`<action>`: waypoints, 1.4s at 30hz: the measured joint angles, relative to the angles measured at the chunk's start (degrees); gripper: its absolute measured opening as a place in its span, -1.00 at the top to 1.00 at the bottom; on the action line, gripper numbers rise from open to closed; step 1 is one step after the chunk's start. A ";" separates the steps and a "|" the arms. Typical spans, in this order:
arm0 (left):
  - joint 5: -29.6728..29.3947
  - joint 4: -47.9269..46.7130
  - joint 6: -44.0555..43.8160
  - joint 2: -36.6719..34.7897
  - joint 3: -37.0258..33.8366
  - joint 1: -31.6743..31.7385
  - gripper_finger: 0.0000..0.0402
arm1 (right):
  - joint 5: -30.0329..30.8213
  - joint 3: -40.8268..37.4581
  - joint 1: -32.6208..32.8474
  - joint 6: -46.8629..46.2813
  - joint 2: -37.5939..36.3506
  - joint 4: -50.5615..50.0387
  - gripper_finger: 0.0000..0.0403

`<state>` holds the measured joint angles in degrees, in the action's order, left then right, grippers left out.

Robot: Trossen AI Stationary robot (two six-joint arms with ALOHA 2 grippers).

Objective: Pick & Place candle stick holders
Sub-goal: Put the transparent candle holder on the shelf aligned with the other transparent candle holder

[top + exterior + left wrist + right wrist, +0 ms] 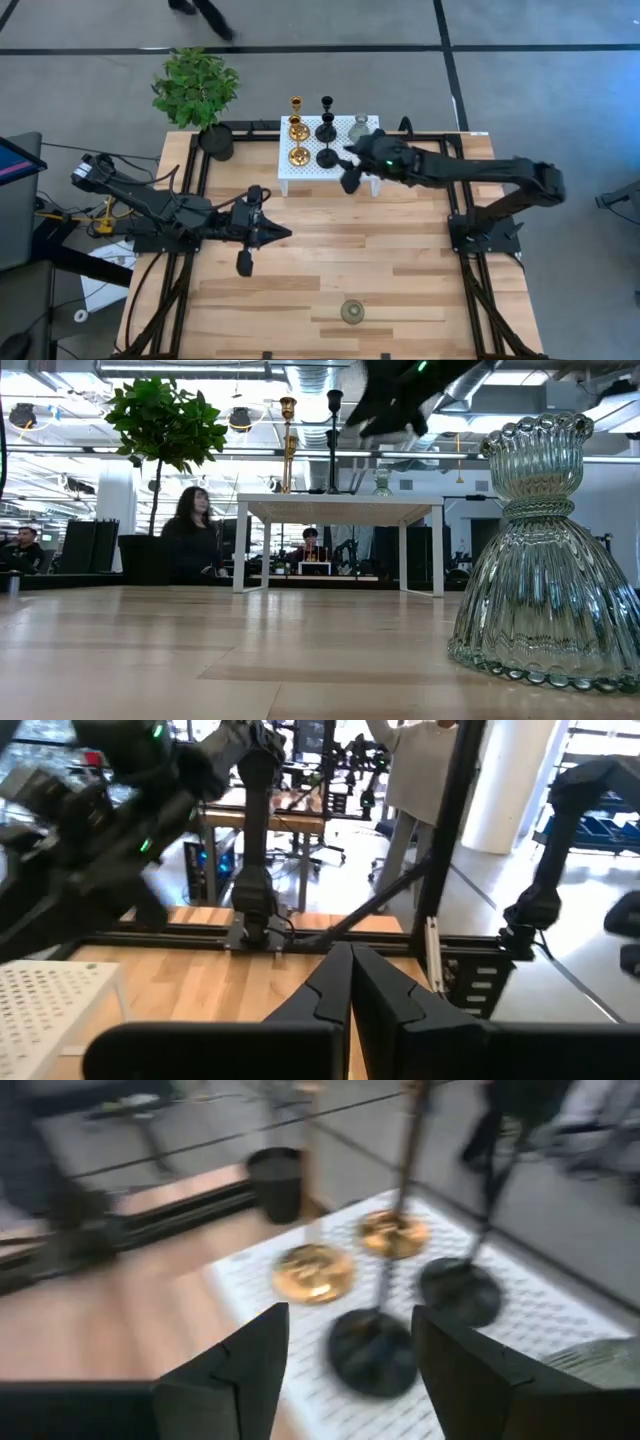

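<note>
The right tool (pixel 345 1355), fingers half open and empty, hovers over the white stand (pixel 290 172); the upright black holder (pixel 375 1345) stands directly ahead between them. The left arm waits mid-worktop.

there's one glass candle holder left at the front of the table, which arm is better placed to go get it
Probably the left. The left gripper sits shut over mid-table, nearer the glass holder. The right gripper is open over the white stand at the far edge, farther away.

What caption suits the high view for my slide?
Right gripper open over the white stand of candle stick holders; left gripper waits mid-table.
</note>
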<state>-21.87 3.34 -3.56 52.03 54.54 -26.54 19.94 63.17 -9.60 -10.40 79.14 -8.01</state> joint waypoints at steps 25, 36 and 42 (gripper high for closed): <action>-2.34 -4.98 -0.34 4.28 -0.02 -7.21 0.97 | -6.62 -0.01 38.53 -41.90 -7.95 -27.77 0.90; -2.34 -4.84 -0.34 4.28 -0.02 -7.21 0.97 | -3.58 3.25 44.63 -55.54 3.64 -30.72 0.99; -2.34 -4.80 -0.34 4.28 -0.02 -7.21 0.97 | -3.42 18.25 45.23 -55.69 11.53 -46.03 1.00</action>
<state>-24.21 -1.45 -3.90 56.31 54.52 -33.76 16.52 81.42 35.63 -66.08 90.67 -54.04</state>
